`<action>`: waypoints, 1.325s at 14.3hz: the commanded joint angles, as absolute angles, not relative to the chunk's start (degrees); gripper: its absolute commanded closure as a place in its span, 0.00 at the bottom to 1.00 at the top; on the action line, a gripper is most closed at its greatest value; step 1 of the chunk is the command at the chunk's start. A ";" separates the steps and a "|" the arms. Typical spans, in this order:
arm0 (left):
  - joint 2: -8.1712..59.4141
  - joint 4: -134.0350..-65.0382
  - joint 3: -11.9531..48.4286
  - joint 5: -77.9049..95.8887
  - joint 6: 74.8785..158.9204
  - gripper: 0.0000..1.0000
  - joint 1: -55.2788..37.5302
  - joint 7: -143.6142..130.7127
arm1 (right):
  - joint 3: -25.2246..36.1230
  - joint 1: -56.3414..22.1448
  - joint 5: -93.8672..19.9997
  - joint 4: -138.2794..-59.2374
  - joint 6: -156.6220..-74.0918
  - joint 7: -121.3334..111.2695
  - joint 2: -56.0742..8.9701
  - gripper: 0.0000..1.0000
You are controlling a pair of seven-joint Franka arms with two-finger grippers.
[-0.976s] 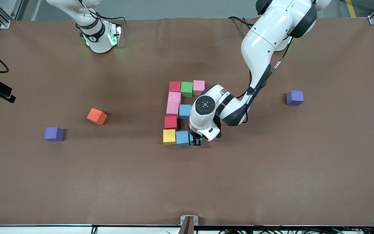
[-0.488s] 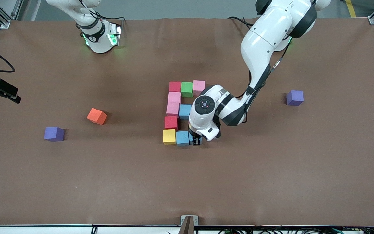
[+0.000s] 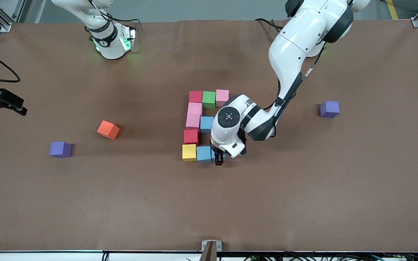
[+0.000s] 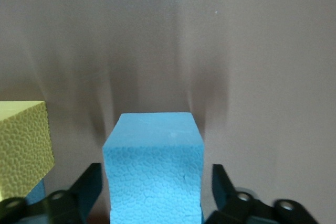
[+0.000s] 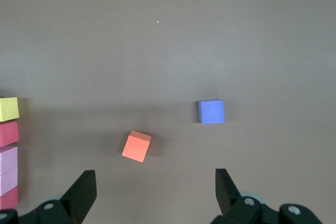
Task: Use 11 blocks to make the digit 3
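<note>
Left gripper [image 4: 153, 192] jaws now spread, releasing light blue foam cube [image 4: 153, 169] beside another light blue foam cube. Right gripper [image 5: 153, 192] spread, waiting. You've nearly finished digit 3 [image 3: 205, 125].

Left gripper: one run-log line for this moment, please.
left gripper: open, astride light blue cube | cube: on table, ending the figure's row nearest the front camera | right gripper: open, waiting above the table

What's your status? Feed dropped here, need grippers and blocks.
Left gripper low, jaws open astride light blue block at nearest row of digit 3. Right gripper open, waiting over right arm's end. Orange cube lies apart.
</note>
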State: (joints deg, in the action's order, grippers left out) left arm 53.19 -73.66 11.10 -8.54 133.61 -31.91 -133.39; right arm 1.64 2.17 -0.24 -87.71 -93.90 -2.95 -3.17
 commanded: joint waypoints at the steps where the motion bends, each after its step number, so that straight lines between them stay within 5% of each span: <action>1: 50.47 -72.42 11.16 -9.76 130.28 0.00 -31.03 -129.31 | 1.49 2.37 0.79 -88.95 -93.87 -3.08 -1.93 0.00; 19: 20.23 -72.86 11.07 -11.61 95.29 0.00 -5.11 -44.07 | 1.49 2.20 0.44 -88.59 -94.75 -3.08 -1.93 0.00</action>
